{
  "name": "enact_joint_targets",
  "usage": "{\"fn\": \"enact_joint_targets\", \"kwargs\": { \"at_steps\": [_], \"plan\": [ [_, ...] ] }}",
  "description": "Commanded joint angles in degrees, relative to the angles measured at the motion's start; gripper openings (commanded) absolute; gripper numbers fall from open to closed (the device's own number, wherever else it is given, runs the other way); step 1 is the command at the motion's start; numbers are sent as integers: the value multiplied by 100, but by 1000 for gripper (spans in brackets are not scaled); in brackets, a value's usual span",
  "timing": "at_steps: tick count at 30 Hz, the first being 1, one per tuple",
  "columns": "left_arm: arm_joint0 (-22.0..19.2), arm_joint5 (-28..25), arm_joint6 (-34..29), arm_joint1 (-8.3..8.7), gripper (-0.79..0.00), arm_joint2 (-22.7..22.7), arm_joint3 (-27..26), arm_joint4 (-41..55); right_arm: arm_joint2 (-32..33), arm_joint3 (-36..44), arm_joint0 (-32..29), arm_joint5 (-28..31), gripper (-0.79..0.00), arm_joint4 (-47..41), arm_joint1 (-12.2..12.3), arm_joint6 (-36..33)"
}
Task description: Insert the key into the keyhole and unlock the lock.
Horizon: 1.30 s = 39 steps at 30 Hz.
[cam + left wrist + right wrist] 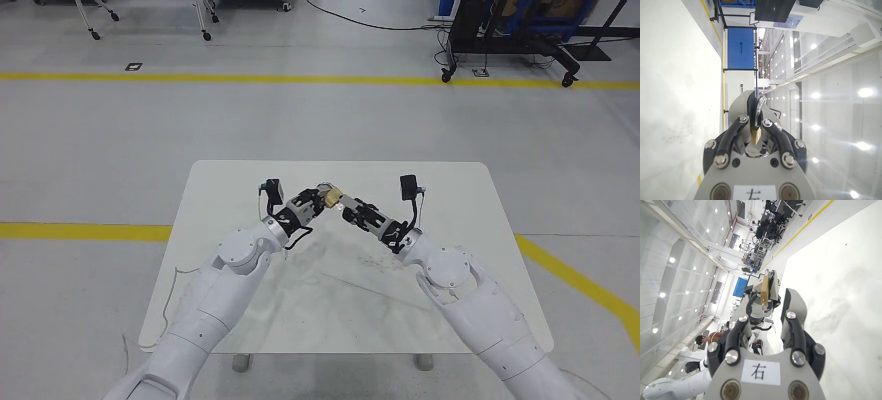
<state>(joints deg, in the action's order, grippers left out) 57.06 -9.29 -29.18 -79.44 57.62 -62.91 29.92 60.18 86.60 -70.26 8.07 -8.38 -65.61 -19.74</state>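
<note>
Brass padlock (764, 286) sits clamped in your left end effector (756, 106), key (763, 307) apparently seated; close your open right end effector (768, 296) on it and twist.

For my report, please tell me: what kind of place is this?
Probably a robotics lab or factory hall: yellow floor lines, a blue pegboard panel, workstations with office chairs.

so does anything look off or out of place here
Nothing is spilled or broken. The padlock is held above the table, clamped in the left gripper, with the key apparently already seated in it. The right gripper's jaws stand open by the key, not gripping it.
</note>
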Motion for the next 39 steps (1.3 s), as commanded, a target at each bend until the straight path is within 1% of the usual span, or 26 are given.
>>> {"fn": "enact_joint_targets", "kwargs": {
  "at_steps": [1, 6, 9, 11, 15, 17, 19, 20, 22, 26, 29, 33, 37, 39],
  "plan": [
    [13, 14, 10, -6, -785, 29, 2, 59, 0, 0, 0, 0, 0, 0, 0, 0],
    [26, 5, 30, -21, -785, 76, 2, 100, 0, 0, 0, 0, 0, 0, 0, 0],
    [57, -76, -92, -37, -785, 92, -33, 232, 0, 16, -12, 14, 0, -32, -3, 2],
    [68, -101, -167, -47, -785, 118, -14, 354, 50, 71, -124, 239, 0, -571, -24, -133],
    [73, -111, -260, -66, -785, 176, 29, 576, 170, -120, -171, 688, -3, -1794, -50, -980],
    [87, -106, -352, -82, -785, 207, 49, 779, 206, -281, -133, 797, -129, -2331, -67, -1411],
    [84, -83, -431, -94, -785, 226, 81, 915, 222, -448, -51, 784, -286, -2575, -77, -1732],
    [75, -85, -457, -98, -785, 233, 101, 938, 217, -505, -14, 762, -394, -2658, -85, -1841],
    [63, -96, -479, -106, -785, 239, 130, 947, 185, -615, 63, 663, -446, -2869, -106, -2066],
    [50, -129, -523, -120, -785, 251, 159, 952, 106, -884, 249, 444, -446, -3141, -157, -2292],
    [43, -138, -583, -128, -785, 249, 173, 927, 49, -1100, 372, 345, -471, -3308, -201, -2348],
    [28, -97, -659, -133, -785, 254, 200, 896, -1, -1334, 487, 289, -505, -3472, -252, -2425],
    [19, -79, -683, -140, -785, 258, 214, 846, -23, -1492, 552, 280, -499, -3553, -290, -2491],
    [14, -61, -695, -143, -785, 250, 217, 802, -28, -1539, 577, 278, -508, -3575, -306, -2516]
  ]
}}
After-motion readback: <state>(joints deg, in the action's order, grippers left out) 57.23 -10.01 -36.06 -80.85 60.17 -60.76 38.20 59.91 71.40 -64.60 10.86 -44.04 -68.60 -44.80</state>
